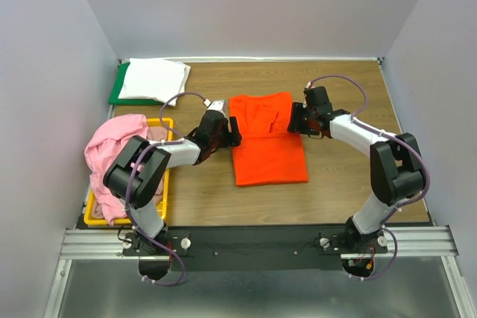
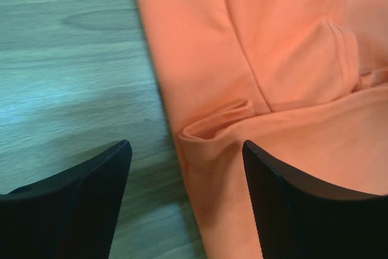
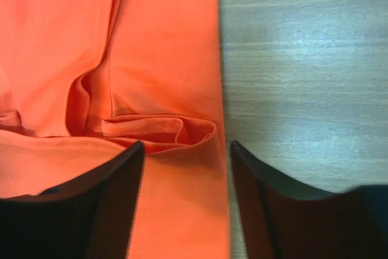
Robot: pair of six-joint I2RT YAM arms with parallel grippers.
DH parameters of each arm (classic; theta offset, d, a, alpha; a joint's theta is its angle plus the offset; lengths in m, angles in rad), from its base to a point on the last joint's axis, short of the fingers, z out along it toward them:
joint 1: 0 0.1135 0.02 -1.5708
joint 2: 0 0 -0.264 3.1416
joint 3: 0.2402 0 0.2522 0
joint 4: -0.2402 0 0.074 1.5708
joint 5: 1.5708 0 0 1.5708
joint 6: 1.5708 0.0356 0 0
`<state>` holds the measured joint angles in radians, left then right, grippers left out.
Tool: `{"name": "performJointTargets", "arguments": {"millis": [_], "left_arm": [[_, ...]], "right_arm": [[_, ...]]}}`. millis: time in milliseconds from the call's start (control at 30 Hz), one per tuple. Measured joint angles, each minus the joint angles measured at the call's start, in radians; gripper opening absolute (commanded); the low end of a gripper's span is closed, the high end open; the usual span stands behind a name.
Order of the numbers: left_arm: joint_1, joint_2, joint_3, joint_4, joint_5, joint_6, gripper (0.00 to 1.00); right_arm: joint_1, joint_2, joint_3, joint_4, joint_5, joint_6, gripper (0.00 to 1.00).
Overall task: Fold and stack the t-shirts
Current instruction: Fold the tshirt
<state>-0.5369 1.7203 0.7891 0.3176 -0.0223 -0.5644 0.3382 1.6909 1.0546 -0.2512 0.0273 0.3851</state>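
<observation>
1. Straddling the 9 o'clock edge of the orange t-shirt (image 2: 200,59) with the left gripper (image 2: 185,150), jaws parted and clamping nothing; placing one finger over bare table (image 2: 66,59) and one over cloth, bracketing the folded lip.
2. Mirroring this at the shirt's 3 o'clock edge with the right gripper (image 3: 187,147), jaws likewise apart and gripping nothing, framing a small bunched crease.
3. Showing the shirt lying flat at table centre, its 6 o'clock portion doubled over toward 12 o'clock; judging the fold as partly done, probably needing one more pass and a smoothing of both creases.
4. Showing the white t-shirt (image 1: 153,80) folded on the green board (image 1: 115,94) at 10 o'clock, probably serving as the stack's base.
5. Showing the light pink t-shirt (image 1: 112,147) draping over the yellow bin (image 1: 165,176) at 8 o'clock, unfolded, awaiting handling.
</observation>
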Motion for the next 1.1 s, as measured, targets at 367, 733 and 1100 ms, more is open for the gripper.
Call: {"name": "performJointTargets", "arguments": {"millis": [367,733,1100], "left_arm": [[-0.025,-0.218,-0.048,-0.062,-0.056,0.022,0.77],[-0.204,-0.355,-0.278,-0.097,-0.048,-0.066,0.73],[-0.291,-0.462,-0.382,-0.124,-0.026,-0.193,0.72]], "right_arm": [[0.000,-0.169,-0.087,-0.009,-0.029,0.018,0.81],[0.000,-0.325,-0.306,-0.142,-0.082,0.102,0.79],[0.000,-0.407,-0.434,-0.216,-0.145,0.158,0.68]]}}
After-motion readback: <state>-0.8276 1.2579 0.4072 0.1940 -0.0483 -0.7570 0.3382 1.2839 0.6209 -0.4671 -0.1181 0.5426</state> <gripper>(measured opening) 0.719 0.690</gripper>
